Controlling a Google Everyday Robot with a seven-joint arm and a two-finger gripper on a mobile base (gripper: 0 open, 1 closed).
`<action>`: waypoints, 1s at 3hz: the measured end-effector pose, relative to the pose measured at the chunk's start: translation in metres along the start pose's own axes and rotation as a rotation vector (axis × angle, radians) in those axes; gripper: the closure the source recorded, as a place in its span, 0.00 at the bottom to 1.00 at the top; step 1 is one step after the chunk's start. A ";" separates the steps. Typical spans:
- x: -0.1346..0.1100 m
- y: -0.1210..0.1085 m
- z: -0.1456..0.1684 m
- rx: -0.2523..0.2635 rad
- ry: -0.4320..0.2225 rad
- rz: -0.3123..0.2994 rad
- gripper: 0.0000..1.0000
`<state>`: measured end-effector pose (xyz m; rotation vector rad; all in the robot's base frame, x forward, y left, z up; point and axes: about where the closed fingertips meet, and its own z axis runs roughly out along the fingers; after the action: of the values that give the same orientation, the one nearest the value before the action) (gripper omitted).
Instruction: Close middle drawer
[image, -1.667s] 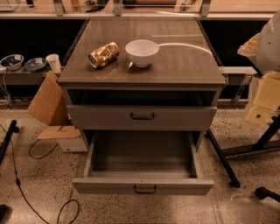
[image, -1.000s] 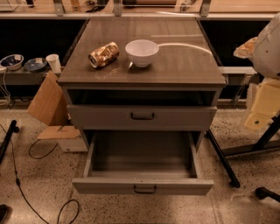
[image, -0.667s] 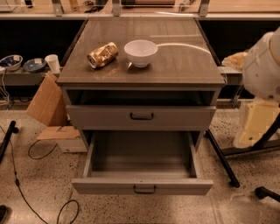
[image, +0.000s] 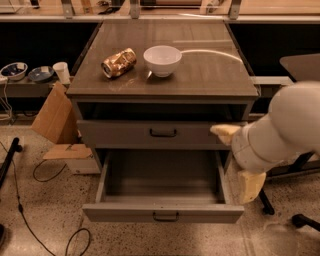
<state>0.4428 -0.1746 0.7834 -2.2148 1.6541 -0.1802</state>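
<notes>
The middle drawer (image: 162, 212) is a grey wooden box with a small dark bar handle. It is pulled far out of the cabinet (image: 165, 87) and looks empty inside. Above it, the taller-fronted top drawer (image: 150, 133) is pushed in. My gripper (image: 240, 160), at the end of a bulky white arm (image: 285, 127), hangs at the cabinet's right front corner. It is level with the top drawer's right end and just above the open drawer's right side. It holds nothing that I can see.
A crushed gold can (image: 119, 62) and a white bowl (image: 162, 60) stand on the cabinet top. Cardboard (image: 55, 117) leans at the left, with cables (image: 30, 220) on the floor. Bowls and a cup (image: 62, 72) sit on a low shelf at the left. Dark stand legs (image: 280, 205) are on the right.
The arm has swung in from the right edge towards the cabinet and now reaches its right front corner. The drawers, can and bowl have not moved.
</notes>
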 end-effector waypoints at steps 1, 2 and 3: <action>0.009 0.016 0.075 -0.021 -0.051 -0.075 0.00; 0.028 0.060 0.165 -0.074 -0.101 -0.093 0.00; 0.045 0.095 0.230 -0.125 -0.148 -0.034 0.00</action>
<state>0.4444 -0.1906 0.5308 -2.2871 1.5883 0.0792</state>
